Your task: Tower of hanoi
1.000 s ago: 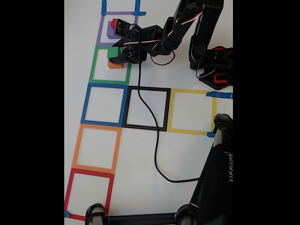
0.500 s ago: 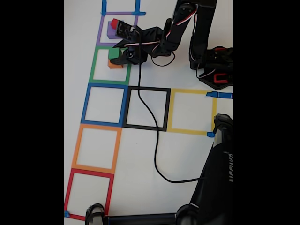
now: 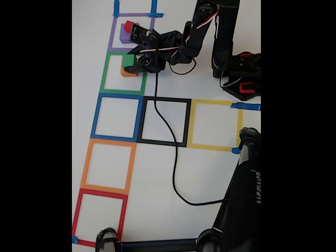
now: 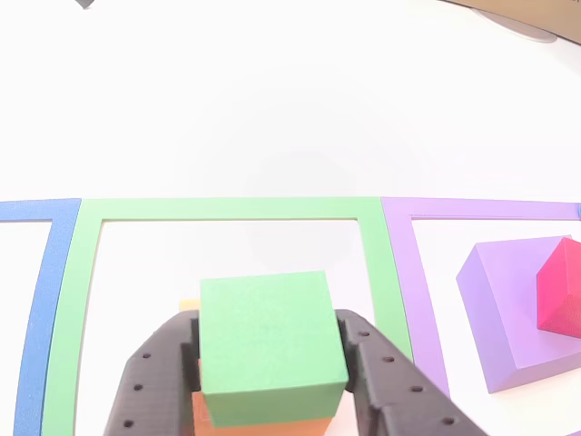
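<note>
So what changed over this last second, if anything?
Very little. In the fixed view the arm eased slightly downward in the picture. The end effector stays around the green cube atop the orange cube. The purple cube and red cube have not moved.

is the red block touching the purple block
Touching. In the other view the red block rests on top of the purple block, with no gap between them; the fixed view shows the same stack.
</note>
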### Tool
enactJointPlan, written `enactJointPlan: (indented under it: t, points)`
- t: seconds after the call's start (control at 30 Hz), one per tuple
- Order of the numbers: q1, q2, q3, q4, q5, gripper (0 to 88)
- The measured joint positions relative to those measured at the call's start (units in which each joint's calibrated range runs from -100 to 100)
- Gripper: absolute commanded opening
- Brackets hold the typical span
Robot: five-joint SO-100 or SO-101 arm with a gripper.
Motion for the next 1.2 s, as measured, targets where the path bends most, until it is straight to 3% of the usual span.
enactJointPlan:
  t: [0.57, 0.97, 1.2]
  points:
    - [0.0, 2.79, -2.57, 0.0, 0.0, 5.9]
    - [0.23, 3.71, -3.28, 0.0, 0.0, 26.4]
    - [1.64, 3.71, -2.48, -0.16, 0.0, 31.5]
